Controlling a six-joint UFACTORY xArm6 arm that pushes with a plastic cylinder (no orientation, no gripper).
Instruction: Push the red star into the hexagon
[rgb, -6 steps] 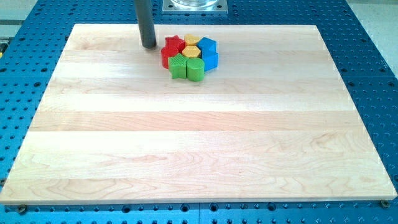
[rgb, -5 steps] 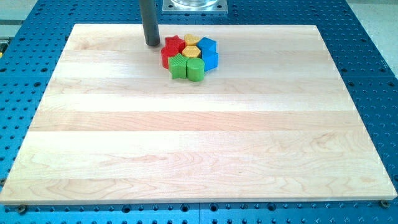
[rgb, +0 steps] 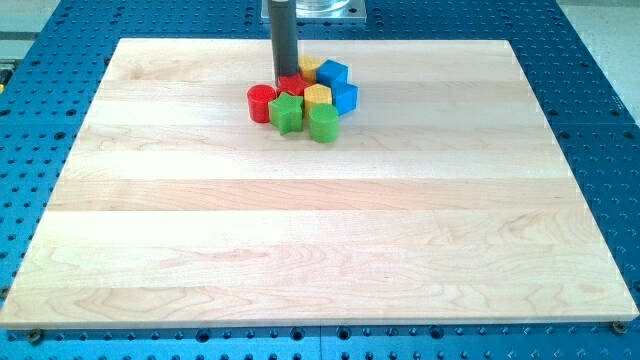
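My tip sits at the far middle of the wooden board, right at the far-left edge of the block cluster. It's a bare rod, no jaws, holding nothing. The red star lies directly at the tip, on its near side, touching or as good as touching. Just right of the star is the yellow hexagon, pressed against it. Another yellow block peeks out on the far side, right of the rod, shape unclear. A red cylinder stands at the left of the cluster, slightly apart from the star. A green star is just near of the red star, and a green cylinder sits to its right. Two blue blocks close the right side, shapes unclear. Blue pegboard table surrounds the board.
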